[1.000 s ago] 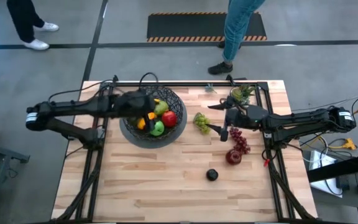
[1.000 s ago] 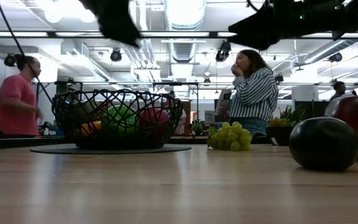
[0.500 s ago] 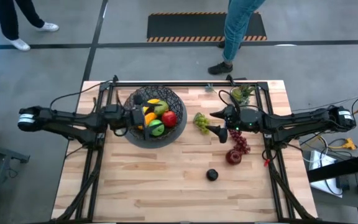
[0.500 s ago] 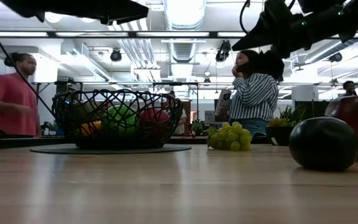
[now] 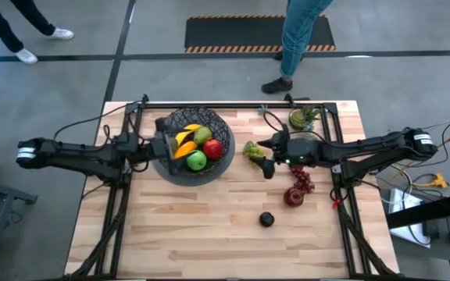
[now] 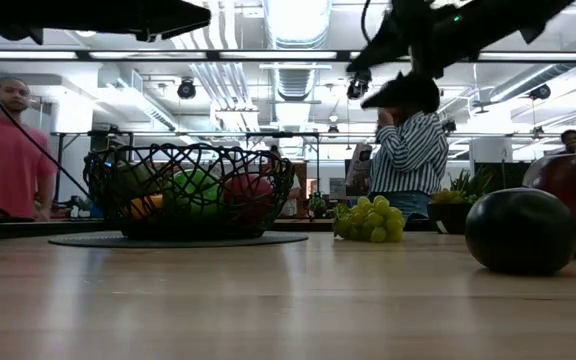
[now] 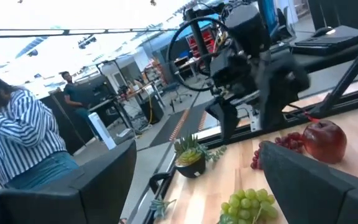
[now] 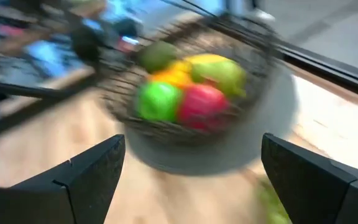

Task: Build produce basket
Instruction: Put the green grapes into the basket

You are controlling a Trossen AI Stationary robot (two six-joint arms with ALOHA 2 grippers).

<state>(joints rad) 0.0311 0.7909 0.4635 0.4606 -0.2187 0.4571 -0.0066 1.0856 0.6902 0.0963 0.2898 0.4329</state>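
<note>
Basket point(image 5: 192, 148): left-centre of table, holding several fruits.
Left gripper point(image 5: 162, 146): at the basket's left rim, fingers spread, empty.
Green grapes point(image 5: 253, 151): right of basket.
Right gripper point(image 5: 267, 158): over the grapes, fingers wide, empty.

Left hand point(image 5: 161, 147) withdrew; right hand point(image 5: 266, 156) advanced

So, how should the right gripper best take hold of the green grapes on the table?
The green grapes lie as a low lumpy cluster on the table, just beside the open right gripper. Probably come straight down from above and close across the cluster's middle, its narrower width.
</note>
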